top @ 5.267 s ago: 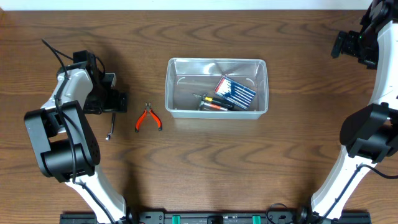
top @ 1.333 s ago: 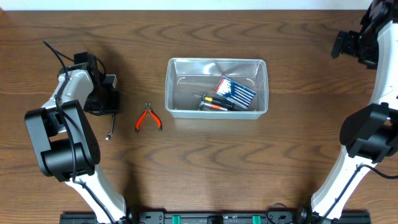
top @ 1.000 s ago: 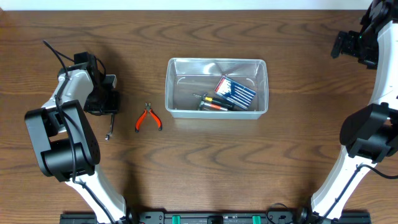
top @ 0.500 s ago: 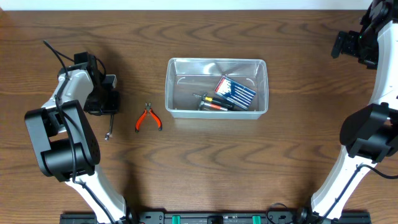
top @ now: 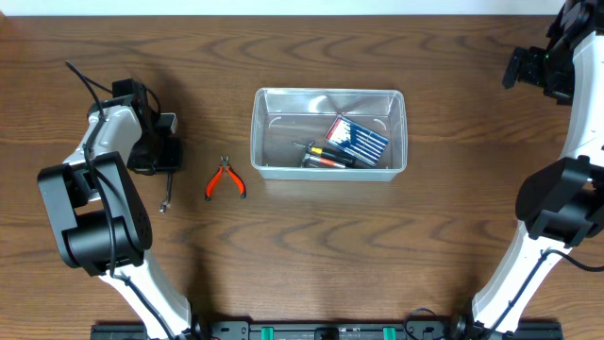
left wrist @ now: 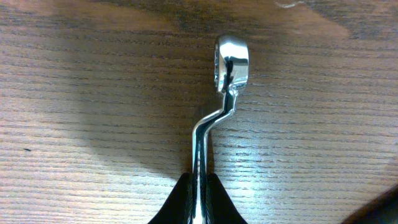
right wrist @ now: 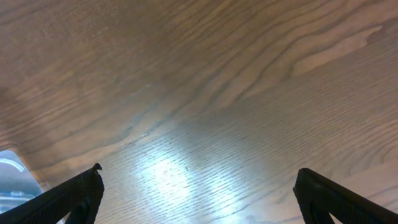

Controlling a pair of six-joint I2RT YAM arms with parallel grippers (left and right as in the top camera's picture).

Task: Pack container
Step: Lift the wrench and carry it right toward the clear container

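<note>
The clear container (top: 260, 132) stands mid-table and holds a blue and white box (top: 357, 139) and some screwdrivers (top: 321, 156). Left of it, orange-handled pliers (top: 225, 179) lie on the wood. Further left lies a chrome offset ring wrench (top: 168, 194). My left gripper (top: 160, 162) is shut on the wrench's shank. In the left wrist view the black fingers (left wrist: 180, 202) of that gripper (left wrist: 199, 182) pinch the shank, and the wrench's ring end (left wrist: 231, 62) points away over the wood. My right gripper (top: 528, 68) hangs open at the far right over bare wood, its jaws (right wrist: 199, 193) wide apart with nothing between them.
Both arm bases stand at the front left and front right of the brown wooden table (top: 311, 255). A corner of the container (right wrist: 9, 168) shows at the left edge of the right wrist view.
My left gripper has closed its fingers onto the wrench's shank. The wrench, pliers, container and right arm have stayed where they were.
</note>
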